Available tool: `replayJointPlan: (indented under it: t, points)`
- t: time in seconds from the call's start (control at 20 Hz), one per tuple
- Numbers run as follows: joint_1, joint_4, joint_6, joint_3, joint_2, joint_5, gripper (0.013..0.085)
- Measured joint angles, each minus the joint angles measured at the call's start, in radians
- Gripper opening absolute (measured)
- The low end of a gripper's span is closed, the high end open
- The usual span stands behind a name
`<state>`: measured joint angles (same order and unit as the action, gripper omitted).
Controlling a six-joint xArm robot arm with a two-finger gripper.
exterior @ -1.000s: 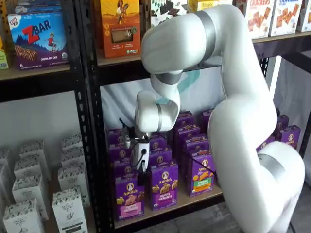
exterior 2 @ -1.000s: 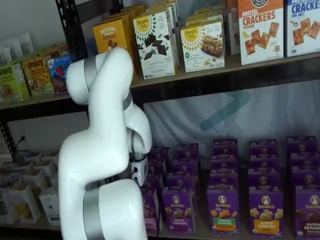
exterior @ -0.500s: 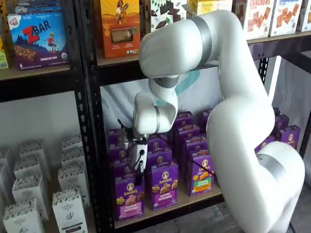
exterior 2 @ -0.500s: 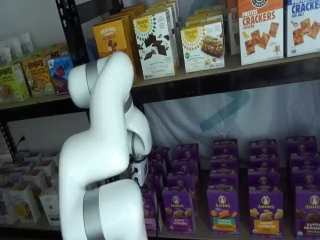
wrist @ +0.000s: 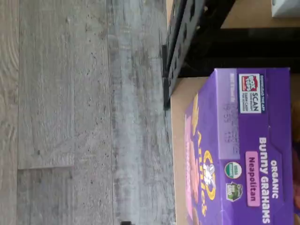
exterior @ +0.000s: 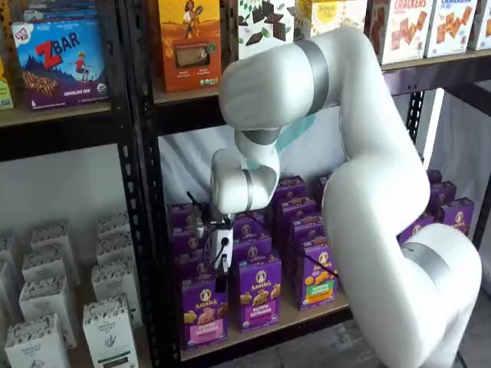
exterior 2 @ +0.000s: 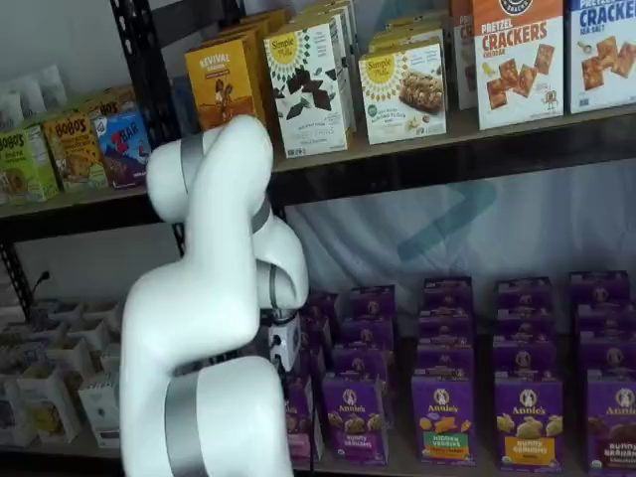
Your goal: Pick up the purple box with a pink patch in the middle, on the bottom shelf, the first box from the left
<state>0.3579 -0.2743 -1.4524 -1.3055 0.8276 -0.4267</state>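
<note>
Purple box point(exterior: 204, 310): upright at the front of the bottom shelf point(exterior: 265, 328), leftmost front carton, pink band across its face; the wrist view shows its top flap point(wrist: 248, 140).
Neighbour: a like purple carton point(exterior: 259, 295) just beside it at 3 o'clock.
Gripper point(exterior: 221, 277): directly above the box at 12 o'clock; fingers seen side-on, so whether they are spread or closed I cannot tell.
Doing it well: judged, descend straight, straddle only this carton's top, and stay clear of the black upright point(exterior: 146, 230) at 9 o'clock.
</note>
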Motion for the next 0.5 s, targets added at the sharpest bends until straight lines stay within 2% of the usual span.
replayJointPlan:
  t: [0.5]
  points:
    - [-0.011,0.039,0.026,-0.103,0.087,-0.028,0.0850]
